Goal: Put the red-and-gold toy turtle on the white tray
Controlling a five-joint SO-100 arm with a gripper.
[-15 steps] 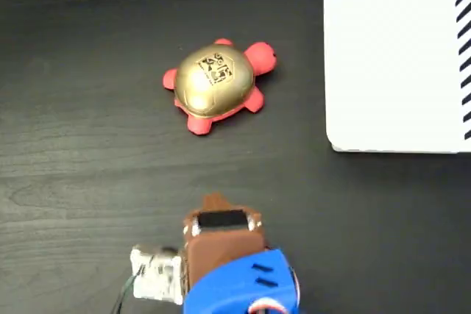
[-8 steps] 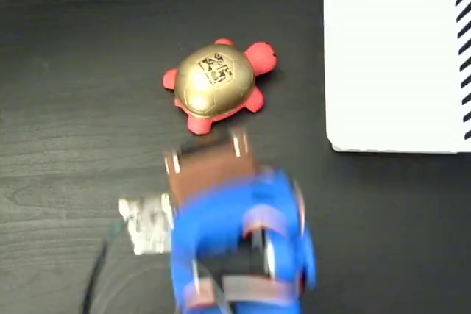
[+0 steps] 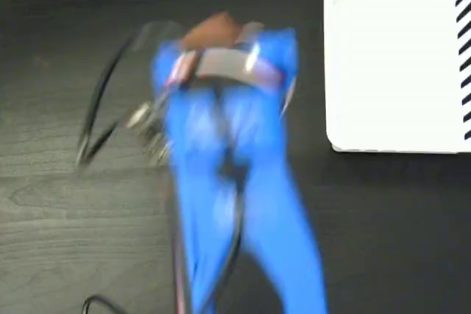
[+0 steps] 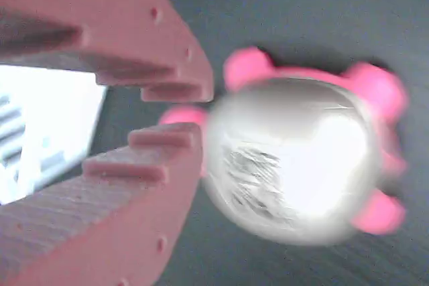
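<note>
My pincer (image 4: 191,115) is apart, tips just beside the turtle (image 4: 295,159), which sits on the surface left of the tray (image 3: 397,64). Risk: off-centre closing, shiny dome squirts out sideways.

1. A dark, almost black wood-grain table top (image 3: 66,204) fills the fixed view, its grain running left to right.
2. In the wrist view, the same dark surface (image 4: 281,5) shows as blurred grey-black streaks.
</note>
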